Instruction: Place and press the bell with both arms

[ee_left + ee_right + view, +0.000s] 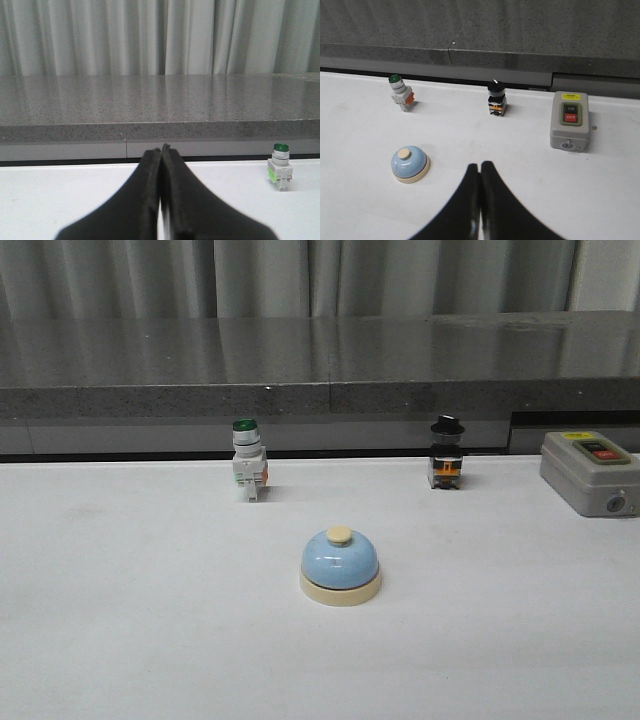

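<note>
The left gripper [161,150] is held low and level over the white table [50,200], aimed at the grey stone ledge [150,107] and the curtain [150,35] behind it. Its two black fingers [145,200] are pressed together tip to tip, with nothing between them. The green-capped switch [280,166] stands ahead of this gripper and well off to its right, near the foot of the ledge.

The right gripper [480,167] is carried higher and tilted downward, so its camera looks over the table surface. Its fingers [492,205] also meet along their whole length and hold nothing.

The bell [410,164] sits on the table forward and to the left of the right gripper, near it but clear of the fingertips, upright on its cream base with the button on top. In the front view the bell [340,565] stands alone in the middle of the table, and neither arm appears there.

By count: one bell, one green-capped switch [247,460], one black-knobbed switch [447,452], and one grey box [590,472] with a red button. From the right gripper, the black-knobbed switch [496,97] lies straight ahead near the ledge, and the grey box [570,120] ahead to its right.
</note>
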`<action>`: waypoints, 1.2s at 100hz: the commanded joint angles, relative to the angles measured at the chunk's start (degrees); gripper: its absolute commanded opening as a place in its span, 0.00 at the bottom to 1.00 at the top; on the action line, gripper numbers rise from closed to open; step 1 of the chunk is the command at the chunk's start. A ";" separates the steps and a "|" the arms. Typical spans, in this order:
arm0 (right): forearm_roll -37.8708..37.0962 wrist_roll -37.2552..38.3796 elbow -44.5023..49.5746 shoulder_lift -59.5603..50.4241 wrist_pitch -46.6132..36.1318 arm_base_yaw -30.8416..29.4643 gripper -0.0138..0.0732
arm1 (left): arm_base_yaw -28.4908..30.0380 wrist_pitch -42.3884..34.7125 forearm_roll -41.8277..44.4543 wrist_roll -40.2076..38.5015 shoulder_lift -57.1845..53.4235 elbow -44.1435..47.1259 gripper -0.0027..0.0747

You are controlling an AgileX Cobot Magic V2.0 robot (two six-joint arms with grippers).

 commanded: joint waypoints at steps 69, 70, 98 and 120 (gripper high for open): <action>-4.09 -0.35 14.12 -5.59 -30.31 -3.73 0.09 | 0.09 -4.60 0.10 -0.61 -1.73 2.45 0.01; -4.09 -0.35 14.31 -6.13 -30.31 -3.98 0.09 | 0.09 -4.60 0.10 -0.61 -1.73 2.45 0.01; -4.09 0.00 22.01 -17.90 -30.30 -9.43 0.09 | 0.09 -4.60 0.10 -0.61 -1.73 2.45 0.01; -4.14 0.82 27.21 -24.06 -30.82 -11.60 0.09 | 0.09 -4.60 0.10 -0.61 -1.73 2.45 0.01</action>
